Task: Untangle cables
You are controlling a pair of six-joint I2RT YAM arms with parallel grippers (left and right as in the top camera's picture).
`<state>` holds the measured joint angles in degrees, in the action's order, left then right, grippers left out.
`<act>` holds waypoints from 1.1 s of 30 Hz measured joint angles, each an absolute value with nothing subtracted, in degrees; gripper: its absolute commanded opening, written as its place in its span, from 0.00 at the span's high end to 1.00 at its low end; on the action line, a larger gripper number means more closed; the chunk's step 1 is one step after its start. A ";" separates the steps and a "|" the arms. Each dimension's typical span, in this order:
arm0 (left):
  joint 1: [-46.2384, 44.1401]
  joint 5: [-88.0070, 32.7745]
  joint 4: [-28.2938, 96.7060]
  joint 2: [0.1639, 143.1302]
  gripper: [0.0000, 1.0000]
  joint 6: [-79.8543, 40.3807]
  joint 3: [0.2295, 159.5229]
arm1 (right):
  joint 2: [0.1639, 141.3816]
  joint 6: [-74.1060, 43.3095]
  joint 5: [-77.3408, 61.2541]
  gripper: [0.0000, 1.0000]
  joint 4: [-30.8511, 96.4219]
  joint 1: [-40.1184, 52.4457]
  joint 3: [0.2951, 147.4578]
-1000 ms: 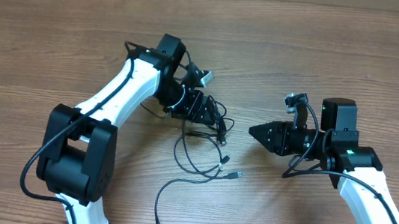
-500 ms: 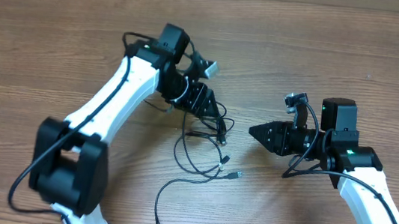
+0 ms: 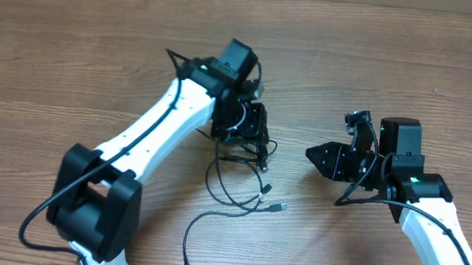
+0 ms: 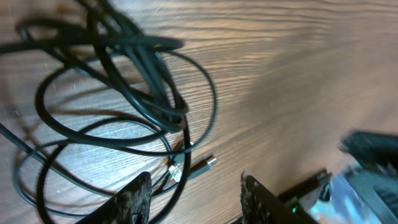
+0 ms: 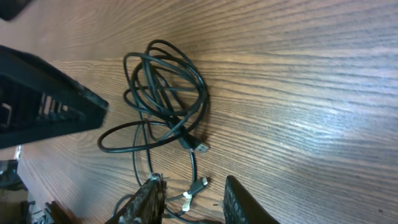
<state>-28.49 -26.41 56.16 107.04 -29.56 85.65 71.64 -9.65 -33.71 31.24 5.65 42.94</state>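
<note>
Left gripper (image 4: 196, 199) swung toward 3 o'clock, over cables (image 4: 151, 73) at worktop (image 3: 404, 62) centre; jaws parted, empty. Right gripper (image 5: 193, 199) at tangle's 3 o'clock, likewise parted, empty. Cords likely light, limp, slippery: pinch beside stiff plug (image 5: 200, 147).

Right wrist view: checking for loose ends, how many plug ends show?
2: one plug end at the coil's lower right, another below it. A pale piece beside that may be a third; others may be hidden.
</note>
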 measured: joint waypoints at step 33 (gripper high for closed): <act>-30.35 -24.29 56.95 111.20 0.96 -3.62 87.07 | 71.64 -10.46 -34.79 0.59 29.32 5.67 42.94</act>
